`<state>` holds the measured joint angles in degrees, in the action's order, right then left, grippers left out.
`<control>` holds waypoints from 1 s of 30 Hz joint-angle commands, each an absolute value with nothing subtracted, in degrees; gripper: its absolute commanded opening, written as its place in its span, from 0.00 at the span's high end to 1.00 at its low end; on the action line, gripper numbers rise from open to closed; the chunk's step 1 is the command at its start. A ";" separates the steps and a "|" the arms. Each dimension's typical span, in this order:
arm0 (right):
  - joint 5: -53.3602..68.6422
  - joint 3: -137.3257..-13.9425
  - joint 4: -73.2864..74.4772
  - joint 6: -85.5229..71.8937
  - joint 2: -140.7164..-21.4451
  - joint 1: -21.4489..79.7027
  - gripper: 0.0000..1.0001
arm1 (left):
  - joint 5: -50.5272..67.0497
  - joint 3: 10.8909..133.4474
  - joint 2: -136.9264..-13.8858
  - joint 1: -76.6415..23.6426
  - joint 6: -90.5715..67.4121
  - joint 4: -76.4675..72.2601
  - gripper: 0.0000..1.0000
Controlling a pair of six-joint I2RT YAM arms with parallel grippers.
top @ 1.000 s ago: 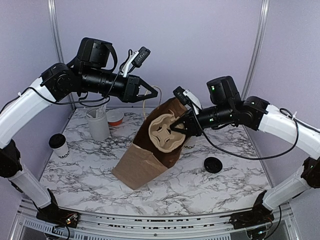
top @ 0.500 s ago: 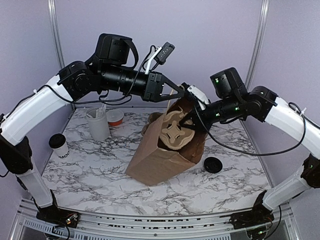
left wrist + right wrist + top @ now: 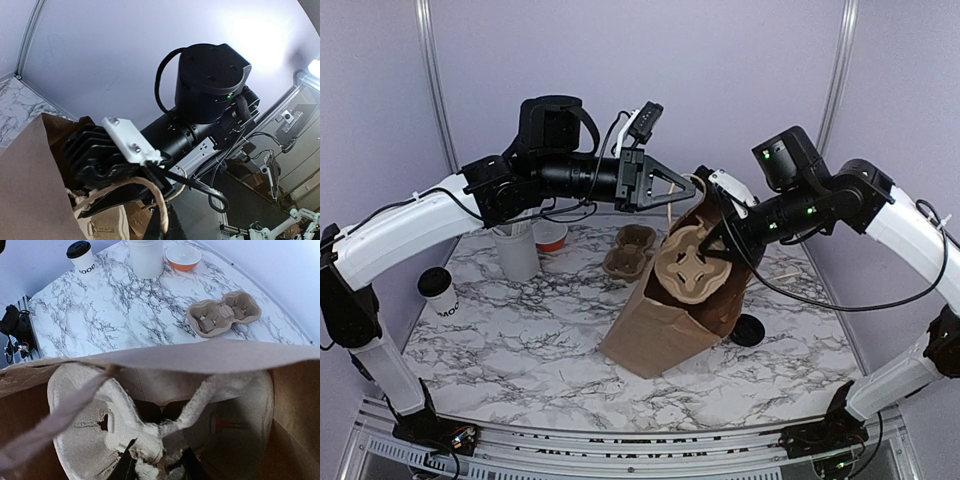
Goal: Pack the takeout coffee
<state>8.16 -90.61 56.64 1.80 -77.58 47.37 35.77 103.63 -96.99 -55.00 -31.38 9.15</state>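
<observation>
The takeout coffee [image 3: 438,293] is standing upright on the marble table [image 3: 520,370] with its black lid on. It is well apart from both grippers, sitting far below and to the left of the left gripper [image 3: 680,187], and no finger is touching it.

We are finding the right gripper [image 3: 720,243] reaching into the mouth of the brown paper bag [image 3: 665,325]. Its fingers are closed on the centre ridge of a pulp cup carrier [image 3: 690,262], which is sitting tilted in the bag mouth. The left gripper is hovering just above and to the left of that mouth, with the bag's cord handle [image 3: 667,212] at its tips. We cannot tell whether it is gripping the cord or is merely beside it. A second carrier [image 3: 628,252] is lying on the table below the left gripper, and a utensil holder [image 3: 516,250] is standing further left, nearer the coffee.

We are judging the step in hand to be seating the carrier in the bag; the coffee is not yet packed. The next move is calling for the carrier to be pushed down flat with the bag mouth held open. One arm is then needing to cross to the coffee, grasp it below the lid and keep it upright.
</observation>
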 commanded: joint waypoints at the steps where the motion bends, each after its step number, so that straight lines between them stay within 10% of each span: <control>1: 7.12 -93.90 58.62 1.96 -79.02 47.71 0.78 | 42.05 96.08 -92.72 -51.55 -46.60 -11.65 1.00; 30: 4.21 -104.90 55.97 2.77 -94.45 53.03 0.79 | 39.78 76.11 -81.29 -39.75 -45.58 -10.34 1.00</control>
